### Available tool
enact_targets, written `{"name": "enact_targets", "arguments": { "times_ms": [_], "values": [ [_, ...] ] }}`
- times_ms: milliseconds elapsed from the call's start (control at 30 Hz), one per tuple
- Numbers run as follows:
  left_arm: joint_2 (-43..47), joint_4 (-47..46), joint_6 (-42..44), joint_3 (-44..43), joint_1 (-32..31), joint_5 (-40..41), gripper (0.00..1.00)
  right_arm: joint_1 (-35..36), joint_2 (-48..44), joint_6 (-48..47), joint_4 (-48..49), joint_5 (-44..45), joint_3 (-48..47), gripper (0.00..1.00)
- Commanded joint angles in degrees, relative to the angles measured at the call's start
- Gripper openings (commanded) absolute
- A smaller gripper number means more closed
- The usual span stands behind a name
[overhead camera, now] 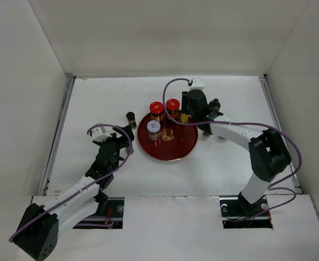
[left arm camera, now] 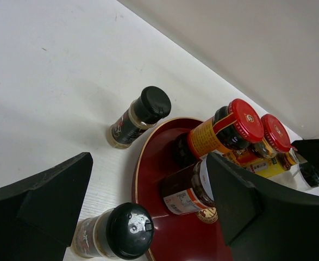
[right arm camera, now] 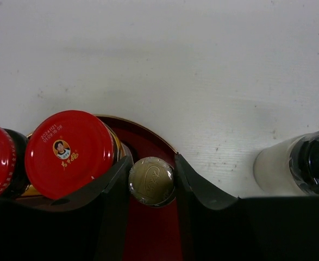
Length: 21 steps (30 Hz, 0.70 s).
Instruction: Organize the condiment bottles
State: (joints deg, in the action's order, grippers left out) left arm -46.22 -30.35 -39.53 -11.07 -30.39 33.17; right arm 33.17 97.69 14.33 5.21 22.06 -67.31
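Bottles: four on the red tray (overhead camera: 167, 152), others on the table (overhead camera: 94, 103).
Right jaws: clamped on gold-capped bottle (right arm camera: 151, 180), over tray.
Left jaws: apart, near black-capped bottle (left arm camera: 116, 232).
Next, I judge: release it upright.

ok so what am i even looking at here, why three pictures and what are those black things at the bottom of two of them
It is one moment seen by three cameras. The overhead picture looks down on a white table with two robot arms bolted at its near edge. The other two pictures come from small cameras on the arms' wrists, so the black shapes are each arm's own two-fingered tool.

On the table is a round dark red tray holding two red-lidded jars and a white-lidded jar. Two small black-capped bottles stand just off the tray.

The right tool has its fingers on either side of a slim gold-capped bottle, over the tray's edge. The left tool is open and holds nothing, beside the tray.
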Motion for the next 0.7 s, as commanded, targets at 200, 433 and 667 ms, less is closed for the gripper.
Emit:
{"name": "enact_targets", "arguments": {
  "times_ms": [200,433,667],
  "values": [
    [0.9,-2.9,-0.6,0.3,0.4,-0.6,0.86,2.6,0.2,0.3,8.9,2.4,1.2,0.60],
    [0.9,-2.9,-0.6,0.3,0.3,-0.6,0.86,2.6,-5.5,0.8,7.9,3.5,3.6,0.74],
    [0.7,-2.9,-0.6,0.3,0.2,-0.6,0.86,-0.3,-13.4,2.2,6.7,4.7,9.5,0.76]
  ]
}}
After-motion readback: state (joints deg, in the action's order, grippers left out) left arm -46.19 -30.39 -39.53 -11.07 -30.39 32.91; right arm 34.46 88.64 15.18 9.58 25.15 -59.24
